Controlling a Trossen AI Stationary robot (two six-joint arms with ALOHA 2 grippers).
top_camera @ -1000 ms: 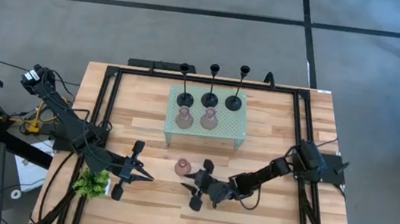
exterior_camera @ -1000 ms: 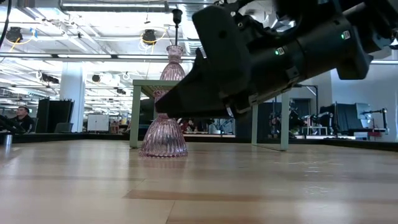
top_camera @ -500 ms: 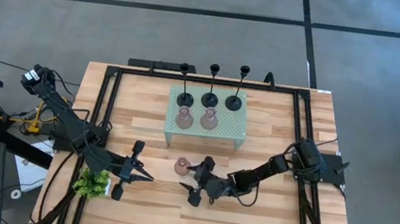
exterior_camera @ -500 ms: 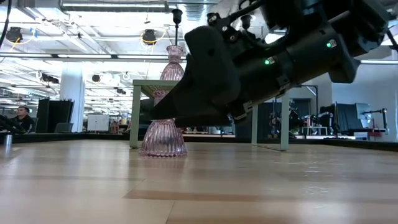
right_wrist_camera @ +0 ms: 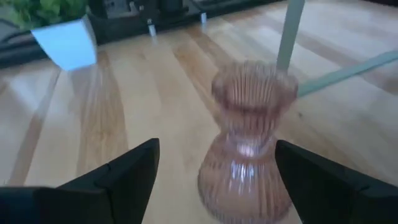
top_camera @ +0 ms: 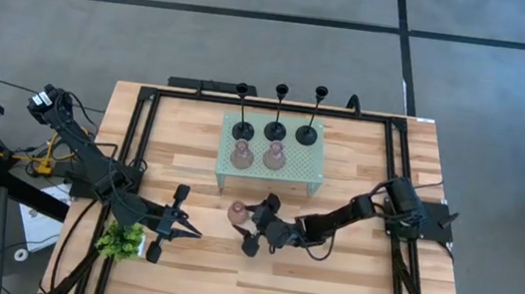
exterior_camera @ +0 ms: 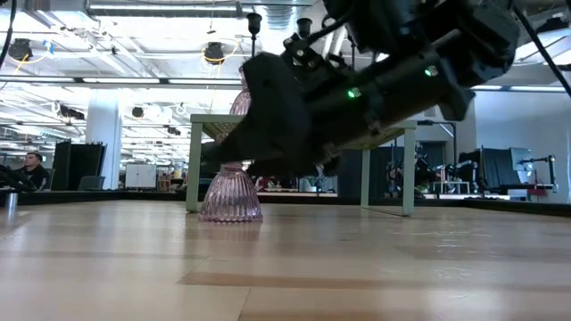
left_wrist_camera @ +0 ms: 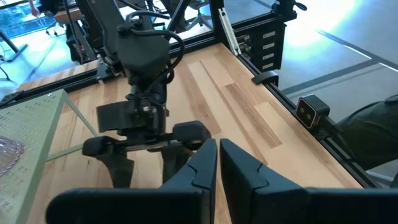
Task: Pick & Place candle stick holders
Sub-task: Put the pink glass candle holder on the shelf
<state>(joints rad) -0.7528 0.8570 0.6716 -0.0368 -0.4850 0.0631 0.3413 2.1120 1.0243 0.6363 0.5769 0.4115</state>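
- We see the right gripper (top_camera: 247, 224) low over the wooden surface (top_camera: 347, 278), jaws wide on either side of a pink glass holder (top_camera: 236, 211), not touching it
- Two pink holders (top_camera: 242, 153) and three black ones (top_camera: 275, 128) stand on the green stand (top_camera: 309, 178)
- Left gripper (top_camera: 194, 234) rests near the plant (top_camera: 118, 241), jaws closed; empty
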